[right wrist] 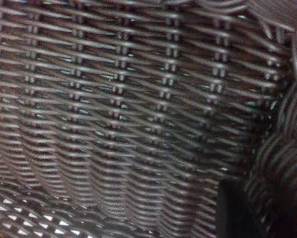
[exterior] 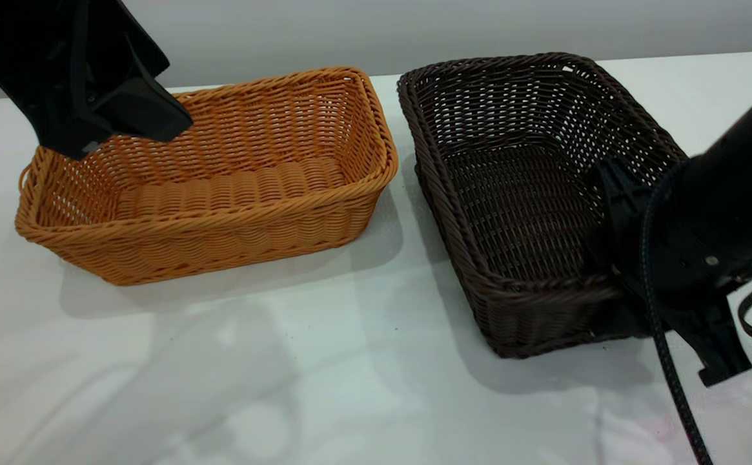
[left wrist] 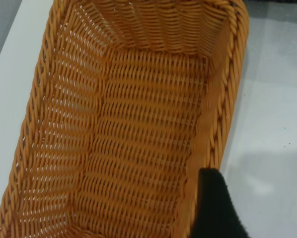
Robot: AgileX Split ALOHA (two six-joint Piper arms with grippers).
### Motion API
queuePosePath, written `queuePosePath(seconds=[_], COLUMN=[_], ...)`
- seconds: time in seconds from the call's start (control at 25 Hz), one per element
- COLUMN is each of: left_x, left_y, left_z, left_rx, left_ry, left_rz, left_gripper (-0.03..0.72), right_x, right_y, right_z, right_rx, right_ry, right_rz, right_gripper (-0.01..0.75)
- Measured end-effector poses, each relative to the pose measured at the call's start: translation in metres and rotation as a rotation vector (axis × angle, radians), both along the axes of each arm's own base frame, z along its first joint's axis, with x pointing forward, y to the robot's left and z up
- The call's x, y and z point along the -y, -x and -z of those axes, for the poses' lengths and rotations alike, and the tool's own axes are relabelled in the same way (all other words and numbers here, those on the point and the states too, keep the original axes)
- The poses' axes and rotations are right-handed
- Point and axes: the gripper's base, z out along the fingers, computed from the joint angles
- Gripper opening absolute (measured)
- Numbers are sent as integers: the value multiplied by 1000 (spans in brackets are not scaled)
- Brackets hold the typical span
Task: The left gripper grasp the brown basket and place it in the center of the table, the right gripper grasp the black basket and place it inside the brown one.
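The brown basket stands on the left half of the white table, empty. My left gripper hovers over its far left end. In the left wrist view this gripper is open, one finger just outside the long braided rim of the brown basket, with only table between the fingers. The black basket stands to the right, also empty. My right gripper is down at its near right corner, against the wall. The right wrist view is filled by the black basket's weave.
The two baskets stand side by side with a narrow strip of table between them. White tabletop lies open in front of both. A black braided cable hangs from the right arm down past the table's front right.
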Motion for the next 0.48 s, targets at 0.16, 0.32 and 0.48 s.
queuePosePath(seconds=[0.16, 0.32, 0.48], left_x=[2, 1, -2], left_y=[-4, -5, -7], left_z=[-3, 2, 22], left_rx=[49, 17, -68], left_ry=[29, 26, -85], left_rz=[-3, -25, 1], left_gripper=[343, 331, 330], right_x=[1, 2, 9], right_y=[-1, -2, -6], right_z=[0, 0, -3], right_rx=[12, 15, 26], right_ry=[15, 19, 23], right_rz=[-2, 6, 7], right_gripper=[232, 232, 232])
